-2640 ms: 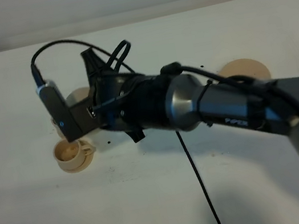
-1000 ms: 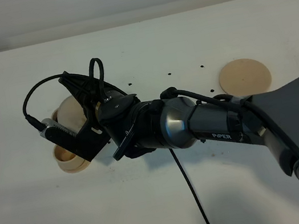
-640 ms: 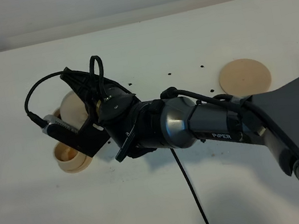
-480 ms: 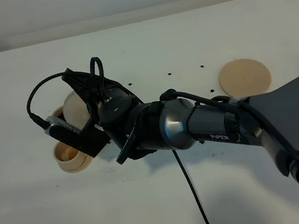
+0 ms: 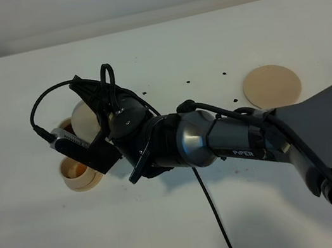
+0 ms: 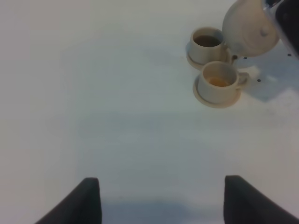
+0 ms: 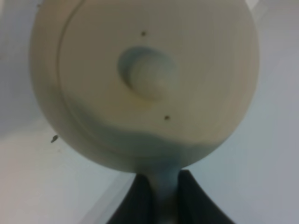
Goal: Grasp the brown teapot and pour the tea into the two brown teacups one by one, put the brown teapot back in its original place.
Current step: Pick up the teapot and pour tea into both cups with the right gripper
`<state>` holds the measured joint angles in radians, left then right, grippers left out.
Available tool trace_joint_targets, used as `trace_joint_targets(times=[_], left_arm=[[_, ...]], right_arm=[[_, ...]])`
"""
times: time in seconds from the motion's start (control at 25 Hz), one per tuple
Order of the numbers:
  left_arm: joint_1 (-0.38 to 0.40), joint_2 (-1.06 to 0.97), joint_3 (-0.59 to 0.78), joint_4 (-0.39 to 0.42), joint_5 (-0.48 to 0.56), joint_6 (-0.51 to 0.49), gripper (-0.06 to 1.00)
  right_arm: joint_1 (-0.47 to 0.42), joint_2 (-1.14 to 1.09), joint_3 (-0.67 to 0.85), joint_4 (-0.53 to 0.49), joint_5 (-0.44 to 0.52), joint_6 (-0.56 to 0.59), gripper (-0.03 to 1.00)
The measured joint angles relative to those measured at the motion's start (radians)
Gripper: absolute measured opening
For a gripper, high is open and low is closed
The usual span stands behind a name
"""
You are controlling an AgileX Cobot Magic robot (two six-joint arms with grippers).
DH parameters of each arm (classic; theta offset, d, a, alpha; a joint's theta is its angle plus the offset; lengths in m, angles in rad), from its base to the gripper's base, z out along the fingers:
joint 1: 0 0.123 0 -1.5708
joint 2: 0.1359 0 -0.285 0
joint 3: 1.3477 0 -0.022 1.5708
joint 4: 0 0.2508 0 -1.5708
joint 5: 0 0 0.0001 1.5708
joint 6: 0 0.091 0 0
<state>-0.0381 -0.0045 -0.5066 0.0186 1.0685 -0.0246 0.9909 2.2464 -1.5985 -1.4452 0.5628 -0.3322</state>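
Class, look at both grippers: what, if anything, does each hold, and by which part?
The right gripper is shut on the teapot, clamping its handle. The left gripper is open and holds nothing.

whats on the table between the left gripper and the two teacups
Nothing: the left wrist view shows bare white table from the left gripper up to the near teacup and the far teacup.
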Motion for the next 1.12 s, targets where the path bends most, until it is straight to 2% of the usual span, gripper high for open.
trace_joint_targets(times=[0.36,1.12], left_arm=[[0.000,0.000,0.000,0.000,0.000,0.000,0.53],[0.000,0.000,0.000,0.000,0.000,0.000,0.53]], right_arm=[[0.045,0.000,0.000,-0.015,0.014,0.000,0.09],[0.045,0.000,0.000,-0.162,0.025,0.000,0.09]])
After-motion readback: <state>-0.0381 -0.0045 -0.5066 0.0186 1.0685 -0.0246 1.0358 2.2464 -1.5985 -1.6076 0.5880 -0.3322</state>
